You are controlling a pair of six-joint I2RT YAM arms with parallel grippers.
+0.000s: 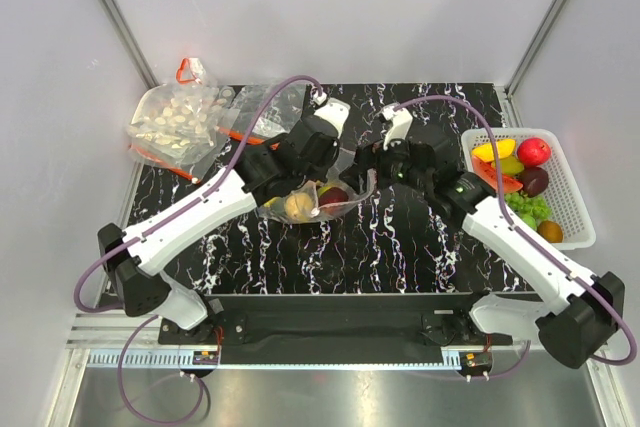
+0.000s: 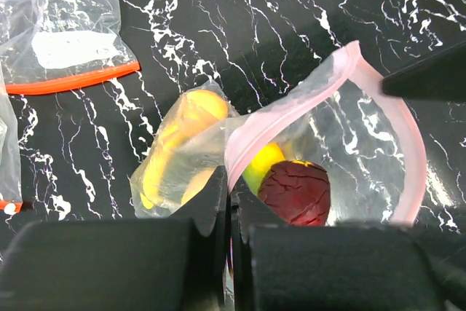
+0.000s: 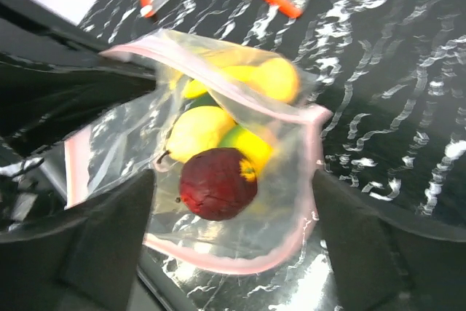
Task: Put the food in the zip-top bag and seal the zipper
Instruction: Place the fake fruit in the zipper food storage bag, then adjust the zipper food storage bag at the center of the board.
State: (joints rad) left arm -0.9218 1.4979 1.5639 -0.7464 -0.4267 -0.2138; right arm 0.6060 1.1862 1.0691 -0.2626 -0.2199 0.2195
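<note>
Left jaws pinching zip-top bag [image 2: 291, 132] rim, right jaws astride

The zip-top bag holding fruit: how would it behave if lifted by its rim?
Likely floppy: the zip-top bag wrinkles and sags. Probably bottom-heavy, since the dark red fruit and yellow fruits pool together. Glossy, perhaps slippery.

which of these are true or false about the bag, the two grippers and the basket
1. The left gripper pinches the zip-top bag at its rim. True.
2. The zip-top bag is empty. False: a dark red fruit and yellow pieces lie inside.
3. The right gripper is clamped shut. False: its jaws stand open, one on either side of the bag.
4. Food sits in the white basket. True.
5. The bag's mouth is zipped closed. False: it gapes open.
</note>
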